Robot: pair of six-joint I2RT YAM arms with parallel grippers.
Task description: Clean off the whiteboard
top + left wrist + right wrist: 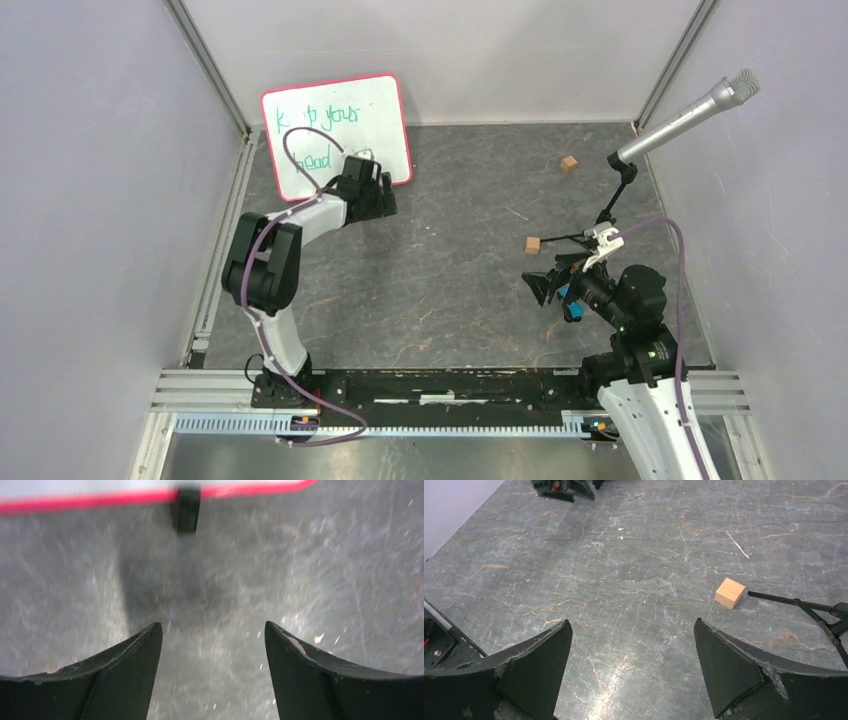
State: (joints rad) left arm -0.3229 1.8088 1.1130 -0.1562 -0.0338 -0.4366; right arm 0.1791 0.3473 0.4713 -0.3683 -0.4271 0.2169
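Note:
The whiteboard (pixel 335 135) leans at the back left, white with a red rim and green handwriting. My left gripper (pixel 380 192) is just in front of its lower right corner. In the left wrist view its jaws stand wide apart and empty (pixel 213 630) over the table. The board's red rim (pixel 100 501) and a black clip foot (pixel 187 512) lie close ahead, blurred. My right gripper (pixel 545 285) is at the right, far from the board. It is open and empty above the table (pixel 633 625).
Two small wooden cubes lie on the dark stone table, one (pixel 533 245) near the right gripper, also in the right wrist view (pixel 729 593), and one (pixel 569 163) further back. A microphone (pixel 690 115) on a black stand (pixel 615 195) is at the right. Walls close in on the sides.

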